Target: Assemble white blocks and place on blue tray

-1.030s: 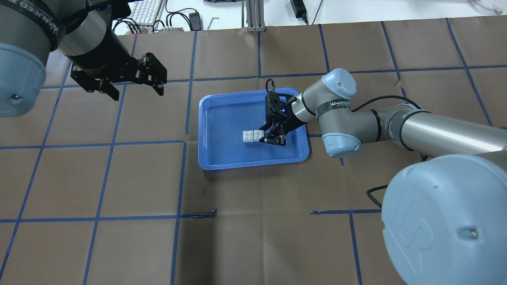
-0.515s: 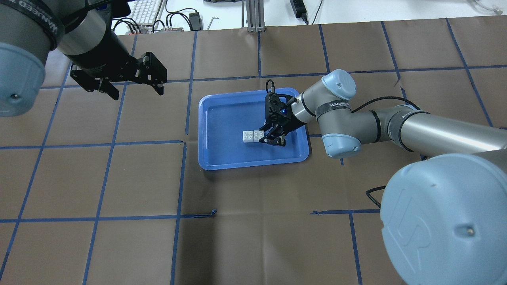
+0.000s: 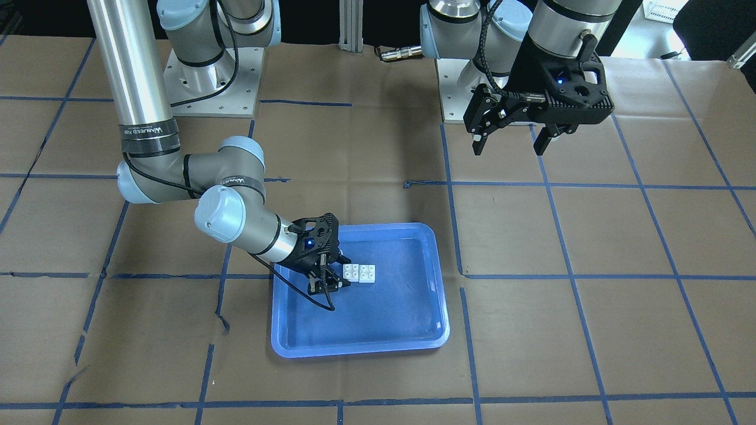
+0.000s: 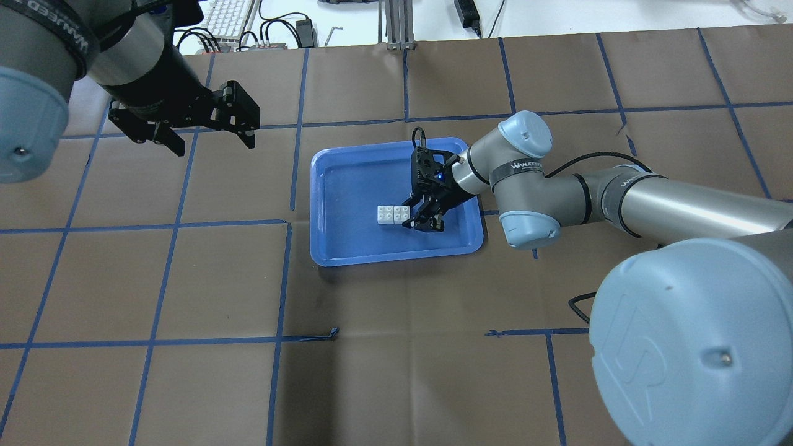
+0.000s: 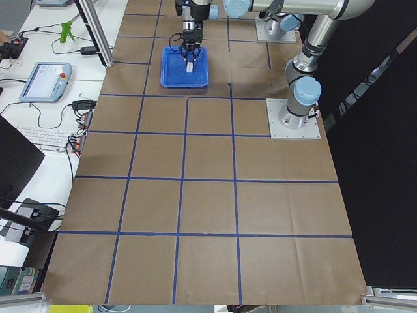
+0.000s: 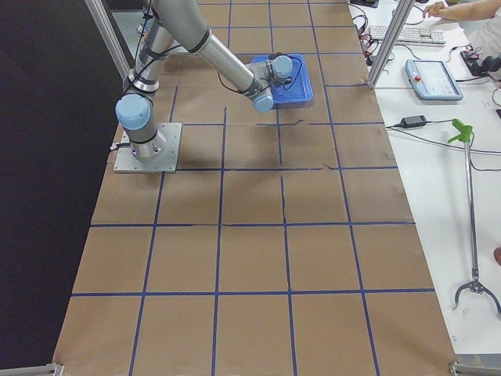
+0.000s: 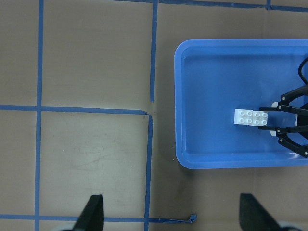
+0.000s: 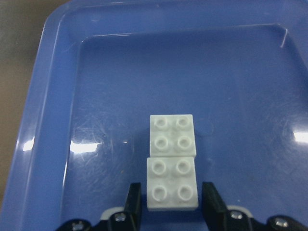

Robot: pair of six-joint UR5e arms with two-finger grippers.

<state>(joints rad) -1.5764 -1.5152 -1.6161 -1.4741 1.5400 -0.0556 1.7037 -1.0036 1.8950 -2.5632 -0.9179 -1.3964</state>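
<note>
Two white blocks (image 4: 393, 215) lie side by side and touching, studs up, inside the blue tray (image 4: 353, 186). They also show in the front view (image 3: 359, 273), the left wrist view (image 7: 251, 117) and the right wrist view (image 8: 172, 136). My right gripper (image 4: 416, 218) is low in the tray and open. Its fingers (image 8: 134, 202) flank the nearer block with small gaps on both sides. My left gripper (image 4: 215, 146) is open and empty, raised above the table well to the left of the tray.
The tray (image 3: 384, 319) lies on brown paper marked with a blue tape grid (image 4: 288, 220). My right arm's wrist is at the tray's right edge. A keyboard and cables (image 4: 229, 18) lie beyond the far table edge.
My right gripper and wrist have shifted slightly left in the overhead view, and the two blocks sit a touch further left. The left arm has barely moved.
</note>
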